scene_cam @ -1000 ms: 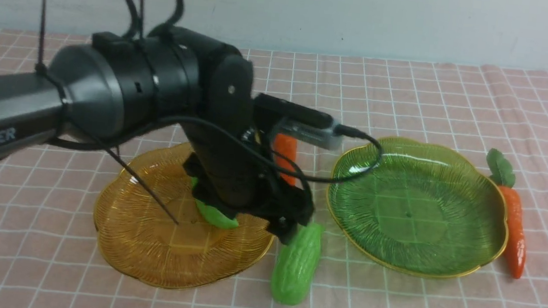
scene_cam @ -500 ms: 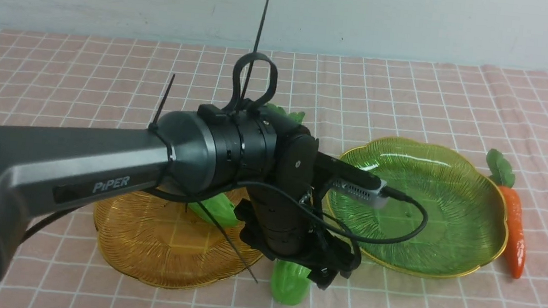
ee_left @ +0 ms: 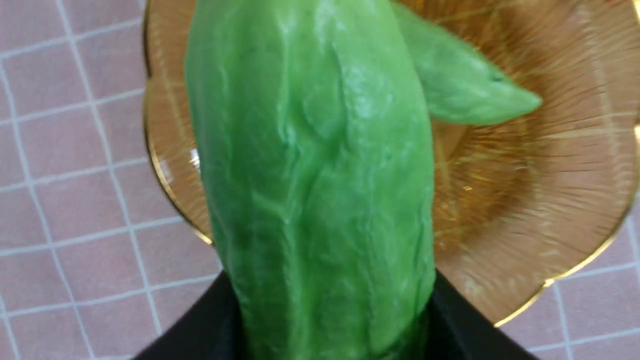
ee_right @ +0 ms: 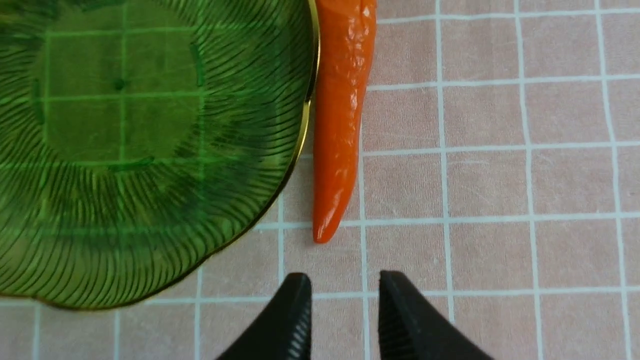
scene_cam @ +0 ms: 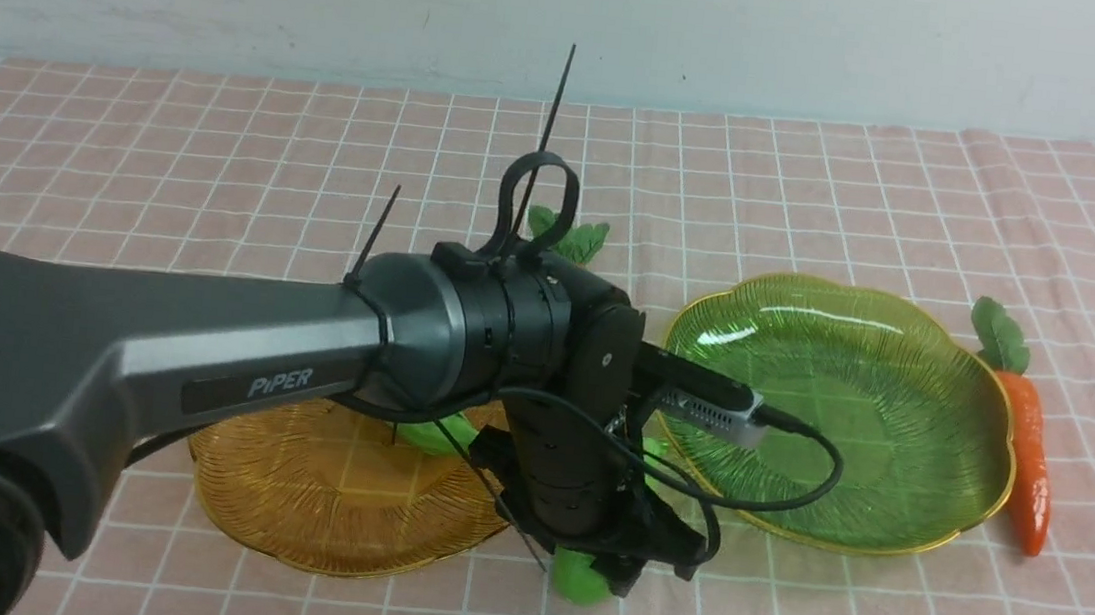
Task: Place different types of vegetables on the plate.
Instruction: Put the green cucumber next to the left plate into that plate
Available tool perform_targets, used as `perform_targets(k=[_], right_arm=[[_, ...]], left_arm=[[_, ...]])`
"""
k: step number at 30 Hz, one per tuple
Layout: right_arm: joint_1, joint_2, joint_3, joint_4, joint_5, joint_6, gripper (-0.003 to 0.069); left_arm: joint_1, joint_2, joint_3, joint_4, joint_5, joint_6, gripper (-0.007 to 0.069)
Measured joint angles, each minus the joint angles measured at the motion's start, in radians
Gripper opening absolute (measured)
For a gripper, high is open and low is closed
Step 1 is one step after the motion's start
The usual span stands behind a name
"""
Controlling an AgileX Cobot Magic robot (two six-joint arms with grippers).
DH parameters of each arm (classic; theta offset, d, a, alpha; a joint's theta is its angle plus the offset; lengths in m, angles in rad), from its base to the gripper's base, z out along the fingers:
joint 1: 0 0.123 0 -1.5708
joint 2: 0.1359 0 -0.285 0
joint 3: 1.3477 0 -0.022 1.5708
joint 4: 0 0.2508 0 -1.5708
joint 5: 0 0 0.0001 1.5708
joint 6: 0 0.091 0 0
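Beneath both plates, a pink tablecloth (scene_cam: 878, 209) with white gridlines.

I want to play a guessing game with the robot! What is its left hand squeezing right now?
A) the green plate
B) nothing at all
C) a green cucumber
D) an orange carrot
C, because the left hand has its two black fingers pressed on both sides of a green cucumber.

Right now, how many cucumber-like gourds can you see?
2: one gourd in the left pincer, another gourd on the amber plate.
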Motion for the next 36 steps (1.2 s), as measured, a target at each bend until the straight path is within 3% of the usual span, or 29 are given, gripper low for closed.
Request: perform_targets(k=[6, 11, 16, 24, 29, 31, 36], right_arm=[[0.0, 0.264, -0.062, -0.033, -0.056, 0.019, 0.0364], [0.0, 0.415, -0.092, -0.02, -0.074, 0.021, 0.0424], [0.0, 0.485, -0.097, -0.007, -0.112, 0.018, 0.0429], [0.0, 0.55, -0.107, -0.002, -0.14, 0.018, 0.042], [0.0, 0.552, -0.109, 0.0, -0.142, 0.017, 0.0323], [-0.002, 0.552, -0.111, -0.001, -0.138, 0.018, 0.0204], [-0.031, 0.545, -0.122, -0.001, -0.103, 0.035, 0.0202]], left_arm=[[0.089, 0.019, 0.097, -0.117, -0.084, 0.105, 0.0309], [0.089, 0.083, 0.099, -0.128, -0.1, 0.112, 0.0304], [0.089, 0.138, 0.1, -0.128, -0.111, 0.113, 0.0309], [0.089, 0.144, 0.1, -0.082, -0.113, 0.088, 0.0398], [0.089, 0.144, 0.1, -0.061, -0.107, 0.062, 0.0414], [0.089, 0.144, 0.1, -0.049, -0.102, 0.056, 0.0412], [0.089, 0.139, 0.087, -0.012, -0.064, 0.041, 0.0372]])
